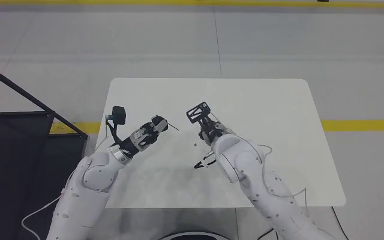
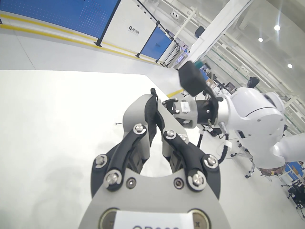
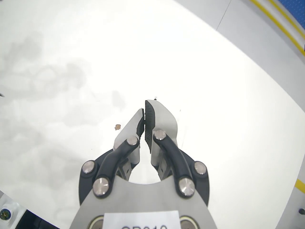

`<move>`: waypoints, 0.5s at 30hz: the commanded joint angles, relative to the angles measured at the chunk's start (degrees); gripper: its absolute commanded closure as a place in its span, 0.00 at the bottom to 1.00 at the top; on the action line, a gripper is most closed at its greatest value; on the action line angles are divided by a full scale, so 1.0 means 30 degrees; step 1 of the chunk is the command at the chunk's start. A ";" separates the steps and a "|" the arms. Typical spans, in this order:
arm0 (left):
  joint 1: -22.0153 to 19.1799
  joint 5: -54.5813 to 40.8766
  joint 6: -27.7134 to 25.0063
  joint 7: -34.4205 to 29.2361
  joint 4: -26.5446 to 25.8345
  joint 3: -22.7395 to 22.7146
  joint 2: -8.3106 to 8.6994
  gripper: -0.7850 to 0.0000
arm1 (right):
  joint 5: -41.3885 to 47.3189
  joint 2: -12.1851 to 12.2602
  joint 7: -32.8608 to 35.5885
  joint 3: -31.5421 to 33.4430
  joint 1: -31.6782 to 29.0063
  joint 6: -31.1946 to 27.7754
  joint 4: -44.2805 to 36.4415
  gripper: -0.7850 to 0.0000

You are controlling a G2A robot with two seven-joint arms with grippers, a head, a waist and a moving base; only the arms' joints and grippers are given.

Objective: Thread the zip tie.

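Observation:
My left gripper hovers over the left middle of the white table. Its black pads are shut on a thin black zip tie. One end of the tie pokes past the fingertips toward the other arm. My right gripper sits a short way to the right of that free end and is apart from it. In the right wrist view the right gripper is shut, pad against pad, above bare table, and I see a thin zip tie held between them. The right arm's wrist shows just behind my left fingers.
A small brown speck lies on the table near the right gripper. A dark barrier frame stands off the table's left side. The far and right parts of the tabletop are bare.

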 commanded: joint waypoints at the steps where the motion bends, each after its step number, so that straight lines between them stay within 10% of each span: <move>1: -0.0261 0.0718 0.0504 -0.0572 -0.0362 0.0171 0.0022 1.00 | -0.0136 0.0312 -0.1124 0.1188 -0.1415 -0.0985 -0.1679 1.00; 15: -0.2744 0.2928 -0.0183 -0.7485 -0.1842 0.2098 0.0373 1.00 | 0.1790 0.1861 -1.2242 0.7564 -0.8393 -1.1788 -0.5472 1.00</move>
